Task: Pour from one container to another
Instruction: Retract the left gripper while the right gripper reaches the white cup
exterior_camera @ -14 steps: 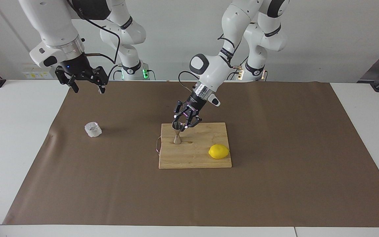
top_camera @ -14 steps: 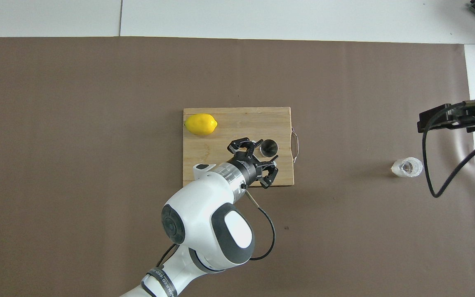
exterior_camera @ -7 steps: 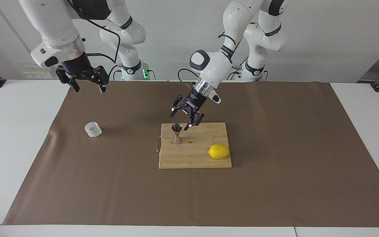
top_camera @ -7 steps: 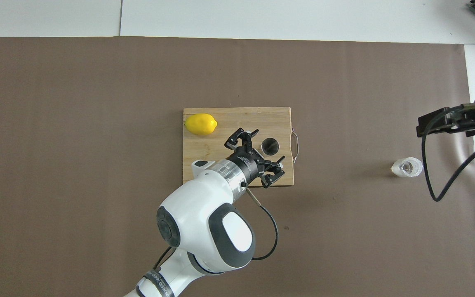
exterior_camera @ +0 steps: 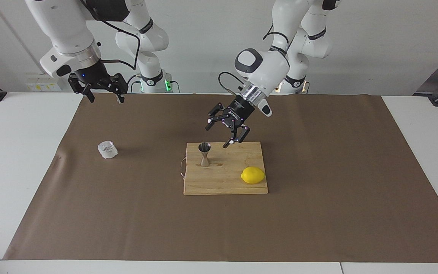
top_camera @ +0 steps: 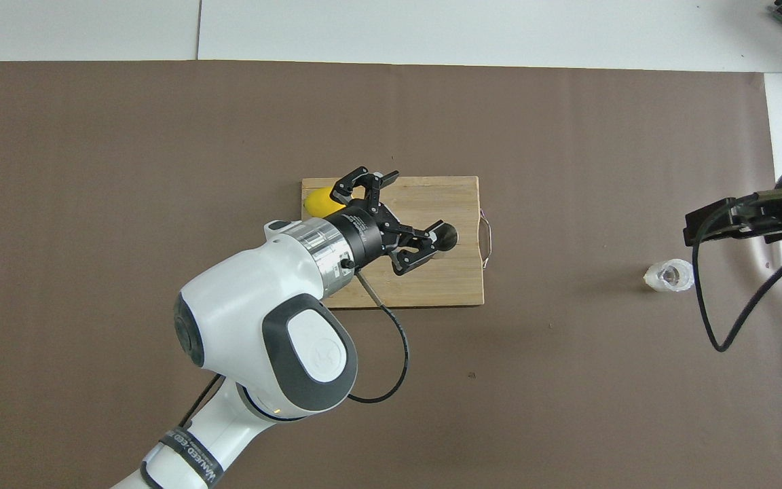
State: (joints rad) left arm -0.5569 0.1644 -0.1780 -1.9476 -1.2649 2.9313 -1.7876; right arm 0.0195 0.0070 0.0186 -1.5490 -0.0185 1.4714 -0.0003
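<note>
The steel jigger (exterior_camera: 204,154) stands upright on the wooden board (exterior_camera: 226,184), free of any grip. My left gripper (exterior_camera: 219,135) hangs open and empty over the board, beside and above the jigger. From overhead, the left gripper (top_camera: 417,201) partly covers the jigger (top_camera: 448,234). The clear faceted cup (exterior_camera: 107,149) sits on the brown mat toward the right arm's end, also visible as the cup (top_camera: 669,276) in the overhead view. My right gripper (exterior_camera: 105,99) waits open and raised over the mat's side, well above the cup.
A yellow lemon (exterior_camera: 253,175) lies on the board at the corner farthest from the robots, toward the left arm's end. In the overhead view the lemon (top_camera: 315,201) is half hidden by the left wrist. A brown mat (exterior_camera: 318,213) covers most of the white table.
The left gripper opened off the jigger, then rose and drew back toward the left arm's end. The jigger stayed upright. The right gripper shifted slightly.
</note>
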